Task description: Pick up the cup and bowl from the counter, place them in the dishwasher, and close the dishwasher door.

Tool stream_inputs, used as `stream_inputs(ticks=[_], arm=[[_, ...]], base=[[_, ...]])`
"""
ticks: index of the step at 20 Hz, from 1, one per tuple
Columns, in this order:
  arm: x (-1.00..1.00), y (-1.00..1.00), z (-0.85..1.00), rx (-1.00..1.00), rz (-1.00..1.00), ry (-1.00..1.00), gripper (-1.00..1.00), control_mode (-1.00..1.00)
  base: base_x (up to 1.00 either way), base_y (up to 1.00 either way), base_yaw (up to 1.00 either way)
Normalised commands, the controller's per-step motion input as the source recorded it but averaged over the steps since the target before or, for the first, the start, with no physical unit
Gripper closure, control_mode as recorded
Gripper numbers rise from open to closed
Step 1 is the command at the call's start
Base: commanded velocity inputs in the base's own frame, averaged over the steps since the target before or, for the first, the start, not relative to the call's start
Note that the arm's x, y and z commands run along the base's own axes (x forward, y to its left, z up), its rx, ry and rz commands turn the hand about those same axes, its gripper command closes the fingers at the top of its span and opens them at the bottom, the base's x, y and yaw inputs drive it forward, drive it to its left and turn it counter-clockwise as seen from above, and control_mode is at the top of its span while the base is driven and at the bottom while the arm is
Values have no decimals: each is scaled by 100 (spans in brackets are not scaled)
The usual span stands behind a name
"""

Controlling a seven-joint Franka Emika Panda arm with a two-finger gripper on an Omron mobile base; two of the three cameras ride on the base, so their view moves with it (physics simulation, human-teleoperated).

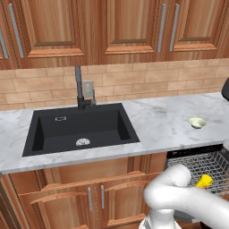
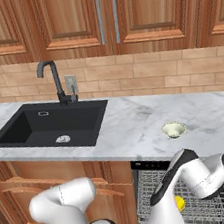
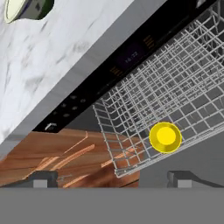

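A pale bowl [image 2: 173, 129] is seen resting on the veined marble counter [image 2: 131, 126], well right of the black sink [image 2: 50, 125]. A yellow cup [image 3: 165, 137] is carried in the dishwasher's wire rack [image 3: 175, 87].

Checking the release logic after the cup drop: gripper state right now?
Gripper: open, holding nothing; the cup sits in the rack, apart from the jaws.
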Motion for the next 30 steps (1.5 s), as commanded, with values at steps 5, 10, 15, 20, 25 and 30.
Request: stream_inputs(ticks=[5,10,15,20,25,30], arm=[[0,0,31,4,-3,0,-100,-100],[0,0,26,0,-9,0,-100,-100],[0,4,35,0,-12,0,-100,-100],[5,1,40,0,-10,0,-100,-100],[35,0,22,0,-5,0,-100,-100],[48,0,11,1,-1,0,-100,-100]], base=[[0,0,0],[0,0,0],[0,0,0],[0,0,0],[0,0,0],[0,0,0]])
